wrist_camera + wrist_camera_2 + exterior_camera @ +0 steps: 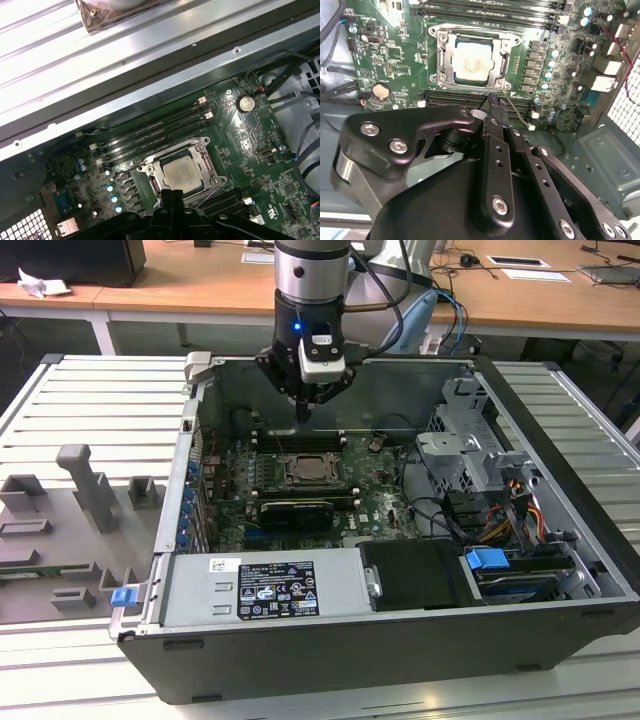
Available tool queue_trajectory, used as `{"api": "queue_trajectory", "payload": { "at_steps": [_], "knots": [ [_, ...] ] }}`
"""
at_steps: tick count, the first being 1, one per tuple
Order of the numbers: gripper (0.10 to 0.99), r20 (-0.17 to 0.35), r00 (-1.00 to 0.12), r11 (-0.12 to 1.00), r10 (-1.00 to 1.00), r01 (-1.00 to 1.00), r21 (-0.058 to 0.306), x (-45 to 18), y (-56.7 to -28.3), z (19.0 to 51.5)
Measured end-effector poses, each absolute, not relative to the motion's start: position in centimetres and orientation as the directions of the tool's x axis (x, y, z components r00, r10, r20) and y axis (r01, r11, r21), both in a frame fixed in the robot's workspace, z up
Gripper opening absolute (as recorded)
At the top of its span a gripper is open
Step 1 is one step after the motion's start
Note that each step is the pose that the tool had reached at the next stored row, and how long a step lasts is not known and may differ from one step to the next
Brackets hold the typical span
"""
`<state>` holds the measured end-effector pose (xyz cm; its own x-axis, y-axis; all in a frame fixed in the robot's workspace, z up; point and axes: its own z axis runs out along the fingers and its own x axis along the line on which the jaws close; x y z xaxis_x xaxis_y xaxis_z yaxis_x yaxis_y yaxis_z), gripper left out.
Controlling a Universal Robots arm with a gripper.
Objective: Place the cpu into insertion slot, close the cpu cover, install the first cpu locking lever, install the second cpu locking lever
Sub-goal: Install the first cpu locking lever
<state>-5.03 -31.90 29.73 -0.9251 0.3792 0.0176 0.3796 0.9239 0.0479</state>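
Note:
The cpu (472, 62) lies in the insertion slot on the green motherboard (375, 500), its pale metal top showing through the window of the cpu cover (442, 60), which lies flat over it. Both also show in the first wrist view, the cpu (181, 172) and the cpu cover (206, 162), and in the exterior view the cpu (308, 468) sits mid-board. My gripper (302, 412) hangs above the board, slightly behind the socket, apart from it. Its fingers are shut with nothing between them, tips together in both wrist views (492, 100) (172, 194). A thin locking lever stands up from the socket's edge, over the memory slots behind it.
The open computer case (560, 490) surrounds the board. A black card (295, 510) lies in front of the socket, memory slots (300, 435) behind it. A power supply (270, 585) fills the front, a drive cage (465, 445) and cables the exterior view's right. Grey fixtures (90, 490) stand outside.

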Motion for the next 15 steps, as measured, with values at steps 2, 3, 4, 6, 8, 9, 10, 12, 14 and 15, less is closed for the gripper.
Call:
{"api": "queue_trajectory", "payload": {
  "at_steps": [2,3,4,6,8,9,10,12,14,15],
  "knots": [
    [0.106,0.018,-0.945,0.944,0.327,0.327,0.048,-5.03,-31.90,29.72],
    [0.106,0.018,-0.953,0.952,0.303,0.303,0.048,-5.03,-31.90,29.72],
    [0.106,0.018,-0.956,0.955,0.294,0.294,0.048,-5.03,-31.90,29.72],
    [0.106,0.018,-0.966,0.965,0.258,0.258,0.048,-5.03,-31.90,29.72],
    [0.106,0.018,-0.976,0.975,0.218,0.218,0.048,-5.03,-31.90,29.72],
    [0.106,0.018,-0.979,0.978,0.202,0.203,0.048,-5.03,-31.90,29.72],
    [0.106,0.018,-0.981,0.980,0.194,0.195,0.048,-5.03,-31.90,29.72],
    [0.106,0.018,-0.986,0.985,0.164,0.164,0.048,-5.03,-31.90,29.72],
    [0.106,0.018,-0.990,0.988,0.143,0.144,0.048,-5.03,-31.90,29.72],
    [0.106,0.018,-0.990,0.989,0.139,0.140,0.048,-5.03,-31.90,29.71]
  ]
}}
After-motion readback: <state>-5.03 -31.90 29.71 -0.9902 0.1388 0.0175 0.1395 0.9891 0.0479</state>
